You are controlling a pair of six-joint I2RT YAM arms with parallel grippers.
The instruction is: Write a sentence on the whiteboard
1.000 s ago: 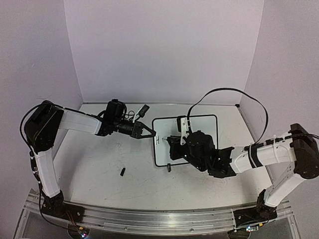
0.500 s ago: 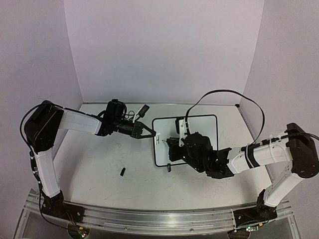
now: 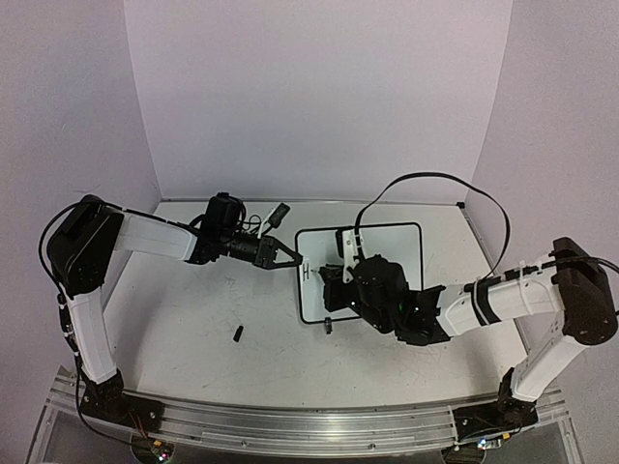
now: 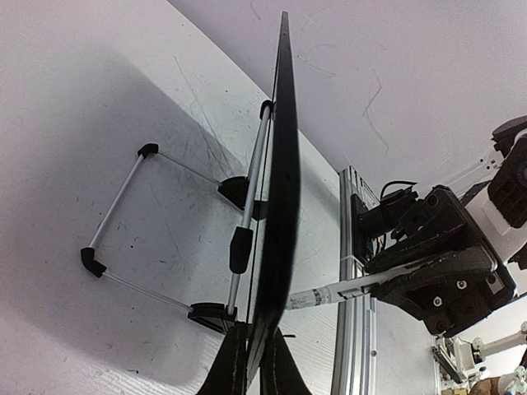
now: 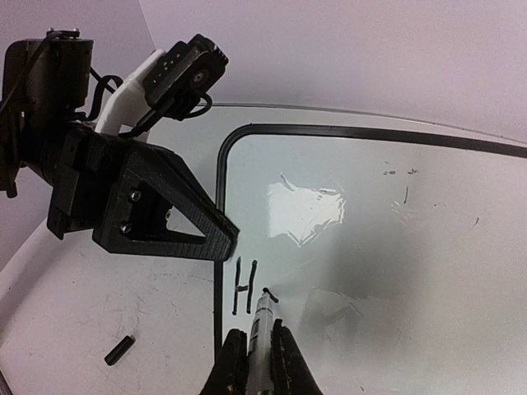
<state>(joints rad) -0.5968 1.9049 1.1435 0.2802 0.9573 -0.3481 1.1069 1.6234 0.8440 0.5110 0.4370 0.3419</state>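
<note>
The whiteboard (image 3: 392, 244) lies in the middle of the table; it also shows in the right wrist view (image 5: 395, 247). My left gripper (image 3: 294, 259) is shut on its left frame edge, seen edge-on in the left wrist view (image 4: 284, 164) between my fingers (image 4: 229, 366). My right gripper (image 5: 260, 339) is shut on a white marker (image 5: 262, 325), tip down on the board. The sentence shows only as a black "H" (image 5: 244, 286) near the left edge, with a short stroke (image 5: 271, 294) at the marker tip.
A small black marker cap (image 3: 238, 333) lies on the table left of the board, also in the right wrist view (image 5: 119, 350). The board's wire stand (image 4: 123, 197) sticks out behind it. White walls close in the back and sides.
My right gripper with the marker has shifted slightly left and away from me over the board. The left arm has not moved.
</note>
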